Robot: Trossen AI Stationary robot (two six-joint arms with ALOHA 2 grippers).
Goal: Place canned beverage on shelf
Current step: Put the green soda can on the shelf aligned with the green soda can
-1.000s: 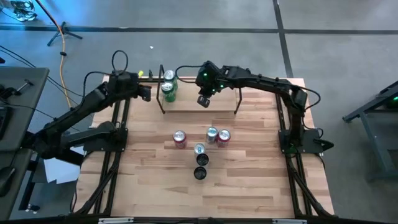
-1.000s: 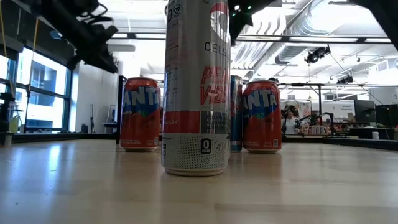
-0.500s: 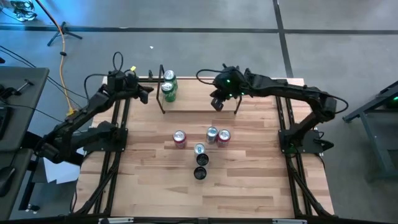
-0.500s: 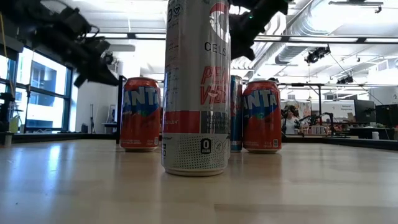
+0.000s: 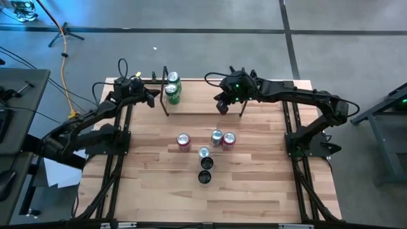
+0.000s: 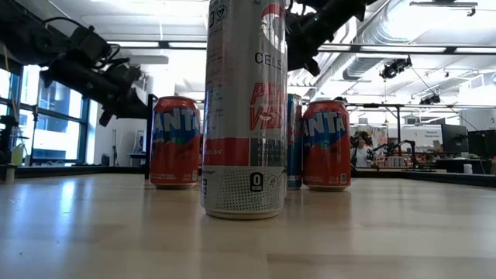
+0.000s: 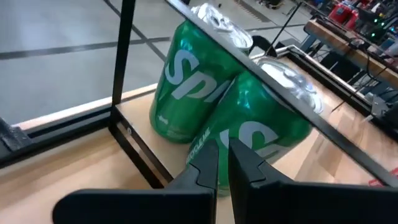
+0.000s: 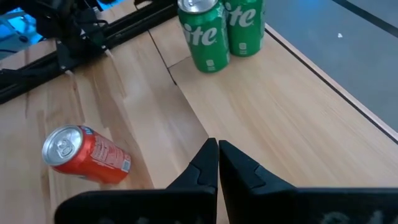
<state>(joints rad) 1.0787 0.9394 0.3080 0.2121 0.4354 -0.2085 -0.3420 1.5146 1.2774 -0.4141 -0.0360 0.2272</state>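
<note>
The shelf, a pale board with a black wire upright at each end, stands at the table's far edge. Two green Sprite cans stand on its left end. My left gripper is shut, just outside the left upright, pointing at those cans and holding nothing. My right gripper is shut and hangs over the right part of the shelf board, holding nothing. Several more cans stand mid-table, among them two red Fanta cans.
Mid-table cluster: a silver-blue can and a tall Celsius can. Bare tabletop lies toward the near edge. The shelf's middle has no cans on it.
My left gripper has sunk and swung in toward the shelf's left upright, staying shut. My right gripper has gone along the shelf toward the table's right edge, mostly in the first half second, and has rolled a little, still shut. No can has moved.
</note>
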